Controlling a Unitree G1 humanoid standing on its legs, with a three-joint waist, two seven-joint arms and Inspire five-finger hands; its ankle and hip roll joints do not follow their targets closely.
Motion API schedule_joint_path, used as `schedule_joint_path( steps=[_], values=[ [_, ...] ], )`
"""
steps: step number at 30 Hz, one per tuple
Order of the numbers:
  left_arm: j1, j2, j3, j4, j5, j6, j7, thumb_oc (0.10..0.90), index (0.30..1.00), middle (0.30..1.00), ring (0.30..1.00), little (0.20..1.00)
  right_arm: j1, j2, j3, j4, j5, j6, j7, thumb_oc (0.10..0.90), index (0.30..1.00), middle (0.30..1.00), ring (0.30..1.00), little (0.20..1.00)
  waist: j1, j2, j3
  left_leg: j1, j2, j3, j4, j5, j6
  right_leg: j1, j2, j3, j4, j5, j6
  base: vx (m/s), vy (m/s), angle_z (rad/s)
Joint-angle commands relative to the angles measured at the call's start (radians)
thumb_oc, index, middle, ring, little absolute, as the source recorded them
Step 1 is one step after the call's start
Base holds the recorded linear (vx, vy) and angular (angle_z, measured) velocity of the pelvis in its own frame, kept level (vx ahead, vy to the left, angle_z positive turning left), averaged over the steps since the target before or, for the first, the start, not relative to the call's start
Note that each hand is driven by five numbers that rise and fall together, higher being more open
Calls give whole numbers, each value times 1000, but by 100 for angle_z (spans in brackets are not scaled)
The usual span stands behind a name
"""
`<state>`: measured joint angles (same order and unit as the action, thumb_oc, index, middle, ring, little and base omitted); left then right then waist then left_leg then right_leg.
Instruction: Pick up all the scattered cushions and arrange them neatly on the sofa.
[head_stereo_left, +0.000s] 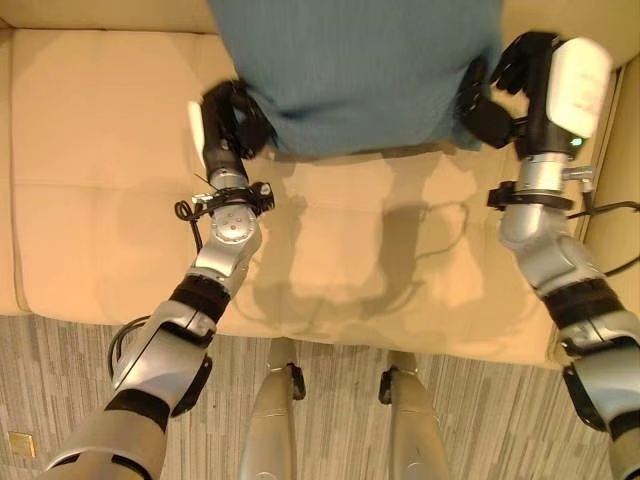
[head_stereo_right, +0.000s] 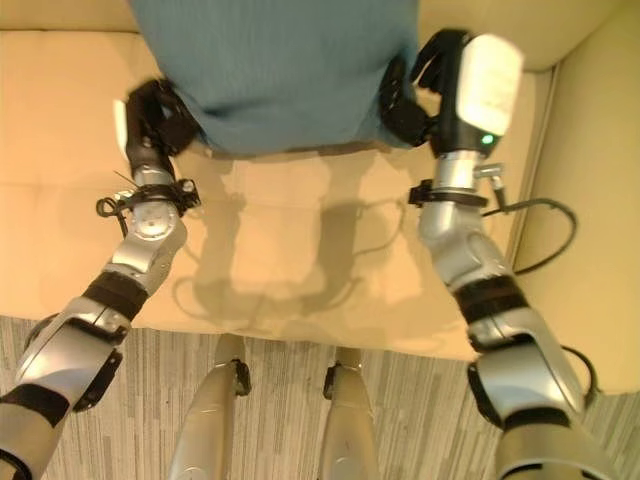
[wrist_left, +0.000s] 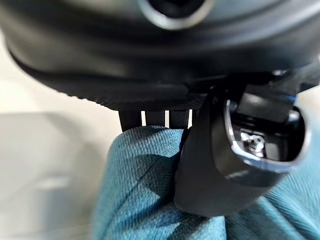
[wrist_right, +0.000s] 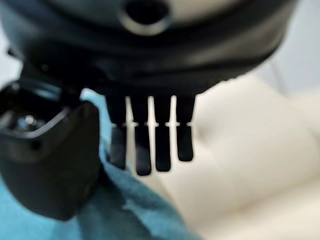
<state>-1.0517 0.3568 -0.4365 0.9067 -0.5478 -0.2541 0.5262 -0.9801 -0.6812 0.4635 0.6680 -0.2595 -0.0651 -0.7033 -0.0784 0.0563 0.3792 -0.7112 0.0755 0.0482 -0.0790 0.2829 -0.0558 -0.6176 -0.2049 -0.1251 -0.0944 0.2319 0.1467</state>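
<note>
A teal cushion (head_stereo_left: 350, 70) is held over the back part of the cream sofa seat (head_stereo_left: 110, 200), between my two hands. My left hand (head_stereo_left: 232, 118) grips its lower left corner. In the left wrist view the thumb (wrist_left: 215, 165) lies on the teal cloth (wrist_left: 140, 190) and the fingers curl behind it. My right hand (head_stereo_left: 500, 95) is at the cushion's lower right corner. In the right wrist view its fingers (wrist_right: 150, 145) are straight beside the cloth (wrist_right: 130, 215), and the thumb (wrist_right: 55, 160) rests against the cushion's edge.
The sofa's backrest (head_stereo_left: 110, 12) runs along the top and its right armrest (head_stereo_right: 600, 200) stands at the right. Grey striped floor (head_stereo_left: 330, 420) lies in front of the seat edge.
</note>
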Motion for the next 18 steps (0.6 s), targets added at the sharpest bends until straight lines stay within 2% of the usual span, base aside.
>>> schedule_joint_path(
  steps=[1, 2, 3, 4, 7, 9, 14, 15, 18],
  values=[
    [-203, 17, 47, 162, 15, -14, -11, 800, 900, 900, 900, 900, -212, -18, 0, 128, 183, -10, 3, 678, 716, 716, 716, 716, 25, -13, -103, 60, 32, -16, -8, -89, -86, 47, -35, 13, 43, -87, 44, 0, 0, 0],
    [-203, 17, 47, 163, 15, -14, -12, 800, 900, 900, 900, 900, -212, -18, 0, 129, 183, -10, 3, 800, 900, 900, 900, 900, 24, -12, -103, 60, 32, -16, -8, -89, -86, 47, -35, 13, 43, -87, 44, 0, 0, 0],
    [-232, 6, 63, 242, 57, 40, 33, 800, 900, 900, 900, 900, -243, 36, 6, 159, 263, -6, 30, 800, 900, 900, 900, 900, 25, -14, -104, 50, 34, -12, -8, -87, -88, 36, -32, 17, 34, -79, 44, 0, 0, 0],
    [-265, 0, 71, 277, 83, 70, 66, 800, 900, 900, 900, 900, -245, 54, 0, 176, 289, -15, 31, 800, 900, 900, 900, 900, 23, -15, -104, 45, 35, -12, -8, -85, -89, 32, -32, 17, 31, -77, 44, 0, 0, 0],
    [-278, -1, 91, 292, 130, 110, 118, 800, 900, 900, 900, 900, -213, 90, -36, 104, 353, -40, 31, 800, 900, 900, 900, 900, 18, -16, -103, 46, 36, -12, -8, -85, -88, 31, -30, 16, 26, -77, 43, 0, 0, 0],
    [-289, 11, 104, 299, 153, 141, 128, 800, 900, 900, 900, 900, -181, 93, -51, 75, 339, -41, 37, 800, 900, 900, 900, 900, 16, -11, -107, 55, 36, -12, -8, -87, -87, 38, -29, 15, 27, -81, 41, 11, -4, -2],
    [-253, 76, 152, 193, 137, 130, 140, 800, 900, 900, 900, 900, -58, 72, -119, -16, 352, -43, 70, 800, 900, 900, 900, 900, 19, 2, -116, 81, 32, -16, -8, -97, -81, 68, -30, 10, 29, -91, 39, 22, -4, -4],
    [-216, 110, 182, 71, 89, 87, 116, 800, 900, 900, 900, 900, 13, 58, -156, -68, 347, -42, 85, 800, 900, 900, 900, 900, 22, 7, -117, 92, 28, -17, -8, -101, -80, 82, -31, 6, 31, -98, 38, 33, -1, -2],
    [-110, 127, 202, -158, 109, 71, 109, 800, 900, 900, 900, 900, 179, 54, -249, -150, 327, -34, 114, 800, 900, 900, 900, 900, 26, 11, -124, 116, 20, -24, -8, -101, -75, 114, -36, -6, 37, -106, 36, 22, 0, 4]
  ],
)
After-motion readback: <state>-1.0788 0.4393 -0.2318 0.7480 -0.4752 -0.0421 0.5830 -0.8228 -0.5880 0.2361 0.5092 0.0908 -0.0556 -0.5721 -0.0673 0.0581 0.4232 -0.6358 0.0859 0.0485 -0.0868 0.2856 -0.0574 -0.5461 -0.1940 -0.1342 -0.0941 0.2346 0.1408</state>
